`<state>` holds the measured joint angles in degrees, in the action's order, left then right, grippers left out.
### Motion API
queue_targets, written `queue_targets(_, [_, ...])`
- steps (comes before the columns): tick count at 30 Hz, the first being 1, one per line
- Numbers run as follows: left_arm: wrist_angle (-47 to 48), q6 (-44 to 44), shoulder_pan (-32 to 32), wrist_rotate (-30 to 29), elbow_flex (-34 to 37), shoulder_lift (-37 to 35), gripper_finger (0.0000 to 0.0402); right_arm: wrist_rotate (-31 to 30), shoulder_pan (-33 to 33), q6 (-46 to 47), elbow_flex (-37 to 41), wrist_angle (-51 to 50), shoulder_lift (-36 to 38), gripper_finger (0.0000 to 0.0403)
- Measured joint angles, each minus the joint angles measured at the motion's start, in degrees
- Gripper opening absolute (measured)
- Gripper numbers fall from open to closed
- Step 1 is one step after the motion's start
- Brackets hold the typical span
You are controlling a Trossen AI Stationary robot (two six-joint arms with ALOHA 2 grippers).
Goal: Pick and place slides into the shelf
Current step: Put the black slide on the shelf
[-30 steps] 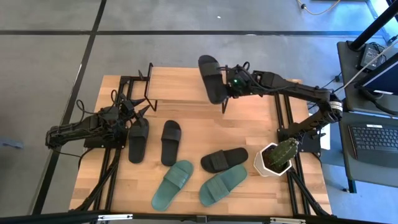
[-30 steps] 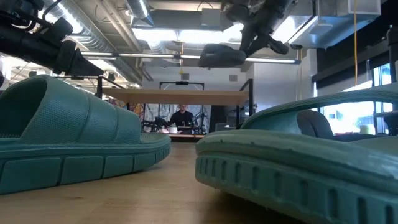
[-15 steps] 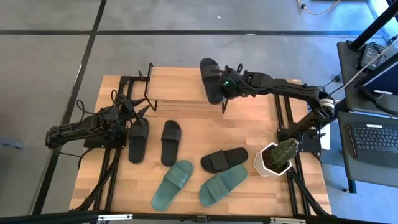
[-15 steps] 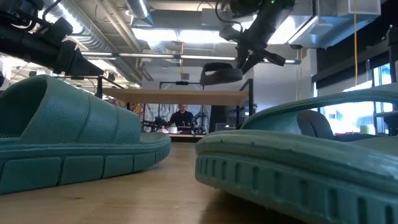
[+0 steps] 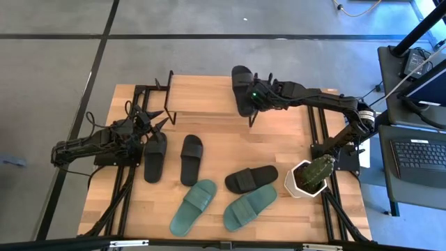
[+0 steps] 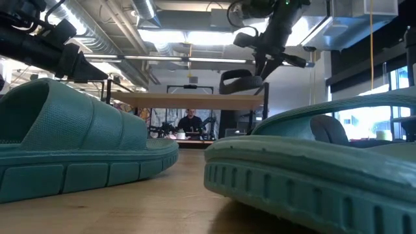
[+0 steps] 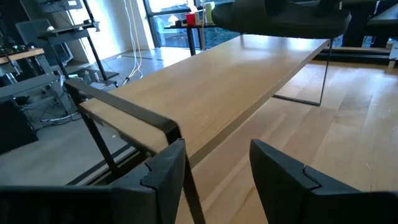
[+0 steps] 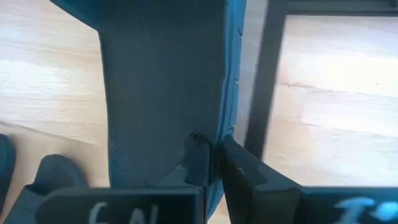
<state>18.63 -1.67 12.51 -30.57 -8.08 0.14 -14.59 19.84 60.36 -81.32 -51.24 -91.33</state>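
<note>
Held slide: we see a black slide (image 5: 242, 89) in the upper middle of the high view, over the right end of the shelf; in the low view (image 6: 242, 82) it hangs just above the board, tilted a little.
Shelf: we find the shelf (image 5: 202, 96) at the far edge of the counter (image 5: 279, 139), light top board on black legs; the left wrist view shows its board (image 7: 230, 87) running away toward the held slide.
Right hand: we see the right hand (image 5: 255, 95) at the slide's right side, its fingers (image 8: 198, 155) pinched shut on the slide's edge, beside a black shelf leg.
Black slides on the counter: we count two black slides side by side at centre left, the left black slide (image 5: 155, 155) and the middle black slide (image 5: 191, 158), and a third black slide (image 5: 251, 178) lying across at lower centre right.
Teal slides: we see the left teal slide (image 5: 193, 207) and the right teal slide (image 5: 249, 206) along the lower edge, near each other; they fill the foreground of the low view.
Left hand: we see the left hand (image 5: 148, 123) at centre left, just above the left black slide, fingers (image 7: 163, 174) spread apart and holding nothing.
Other: we note a potted cactus (image 5: 310, 175) at the counter's right edge.
</note>
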Motion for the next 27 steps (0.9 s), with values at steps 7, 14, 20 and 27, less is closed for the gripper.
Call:
queue_targets(7, [-0.02, 0.00, 0.00, -0.01, 0.00, 0.00, 0.0172, -0.83, 0.00, -0.55, 0.00, 0.15, 0.00, 0.0028])
queue_targets(14, [-0.04, 0.00, 0.00, 0.00, 0.00, 0.00, 0.0172, -0.91, 0.00, -0.55, 0.00, 0.44, 0.02, 0.0058])
queue_targets(20, [-0.04, 0.00, 0.00, 0.00, 0.00, 0.00, 0.0172, -0.96, 0.00, -0.57, 0.00, 0.52, 0.02, 0.0080])
queue_targets(27, [-0.07, 0.00, 0.00, -0.01, 0.00, 0.00, 0.0172, -0.91, 0.00, -0.58, 0.00, 0.97, 0.04, 0.0084])
